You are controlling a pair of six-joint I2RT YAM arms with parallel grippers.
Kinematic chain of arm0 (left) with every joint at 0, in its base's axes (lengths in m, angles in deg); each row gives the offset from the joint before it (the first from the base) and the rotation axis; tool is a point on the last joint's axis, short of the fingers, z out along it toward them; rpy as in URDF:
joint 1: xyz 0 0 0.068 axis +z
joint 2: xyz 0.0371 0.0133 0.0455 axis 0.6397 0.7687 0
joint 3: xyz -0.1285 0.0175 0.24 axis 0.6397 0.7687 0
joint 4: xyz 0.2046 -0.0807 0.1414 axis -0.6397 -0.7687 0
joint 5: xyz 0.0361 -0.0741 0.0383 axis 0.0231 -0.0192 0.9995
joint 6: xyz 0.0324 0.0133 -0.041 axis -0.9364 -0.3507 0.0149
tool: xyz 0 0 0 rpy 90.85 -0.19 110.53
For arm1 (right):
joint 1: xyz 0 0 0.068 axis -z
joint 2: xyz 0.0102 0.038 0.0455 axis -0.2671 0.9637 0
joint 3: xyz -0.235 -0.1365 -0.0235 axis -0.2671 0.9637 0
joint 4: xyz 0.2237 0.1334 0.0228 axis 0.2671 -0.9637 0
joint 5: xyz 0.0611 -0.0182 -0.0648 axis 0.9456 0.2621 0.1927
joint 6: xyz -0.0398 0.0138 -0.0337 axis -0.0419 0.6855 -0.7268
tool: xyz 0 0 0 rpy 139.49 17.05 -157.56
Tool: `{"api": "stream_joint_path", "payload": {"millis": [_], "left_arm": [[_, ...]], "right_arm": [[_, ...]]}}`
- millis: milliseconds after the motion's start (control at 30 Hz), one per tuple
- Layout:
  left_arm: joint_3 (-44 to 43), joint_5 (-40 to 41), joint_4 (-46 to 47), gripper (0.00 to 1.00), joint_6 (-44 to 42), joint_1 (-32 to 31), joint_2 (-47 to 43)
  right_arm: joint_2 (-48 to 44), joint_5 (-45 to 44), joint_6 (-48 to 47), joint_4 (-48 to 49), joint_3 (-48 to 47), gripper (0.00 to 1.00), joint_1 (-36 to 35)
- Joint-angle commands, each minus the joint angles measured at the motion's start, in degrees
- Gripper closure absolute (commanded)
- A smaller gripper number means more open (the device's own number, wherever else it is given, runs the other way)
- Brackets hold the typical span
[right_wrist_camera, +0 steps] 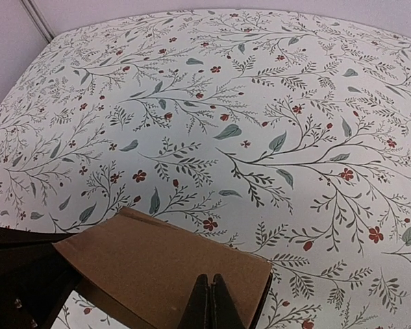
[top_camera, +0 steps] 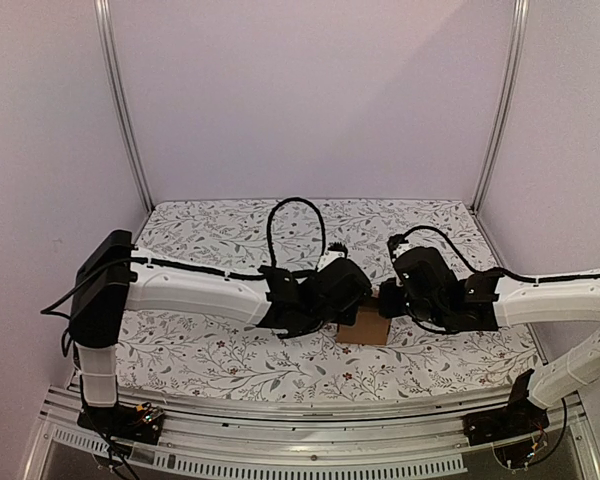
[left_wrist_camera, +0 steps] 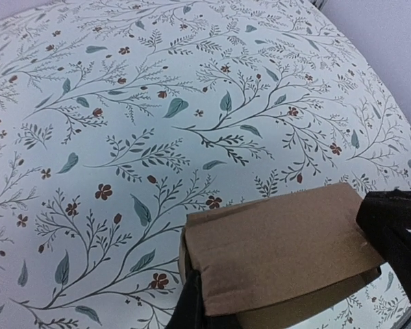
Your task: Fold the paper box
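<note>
The paper box (top_camera: 365,326) is a brown cardboard piece, partly folded, lying on the floral table between the two arms. In the left wrist view the box (left_wrist_camera: 281,243) shows a top panel folded over. One finger (left_wrist_camera: 190,301) of my left gripper (top_camera: 352,300) shows at the box's left edge; the other is hidden under the panel, and the gripper seems pinched on that edge. My right gripper (right_wrist_camera: 212,291) is shut, its fingertips together and held over the box (right_wrist_camera: 157,260) near its right corner. The right gripper also shows in the top view (top_camera: 385,298).
The floral cloth (top_camera: 230,230) covers the whole table. Purple walls and two metal posts (top_camera: 125,110) close the back and sides. The right gripper's body (left_wrist_camera: 397,233) sits at the box's right end; the left gripper's body (right_wrist_camera: 20,274) sits at its left end.
</note>
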Motion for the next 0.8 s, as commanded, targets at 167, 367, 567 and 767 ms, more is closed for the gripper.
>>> {"api": "stream_joint_path", "payload": {"millis": [167, 367, 567, 767], "left_arm": [[7.4, -17.2, -19.5, 0.71, -1.4, -3.3, 5.0], [11.6, -18.8, -17.9, 0.37, -3.6, -4.3, -1.0], [13.6, -24.6, -14.4, 0.33, -8.4, -4.1, -5.6], [13.4, -27.1, -12.8, 0.36, -13.0, -1.9, -10.5]], "right_arm": [[1.2, 0.8, 3.3, -2.7, 3.3, 1.0, -0.7], [3.1, 0.9, 3.1, -2.0, 3.1, 1.0, -0.8], [4.1, 1.1, 3.0, -0.6, 3.5, 1.0, -0.7], [4.2, 1.1, 2.8, -0.3, 4.1, 1.0, -0.8]]}}
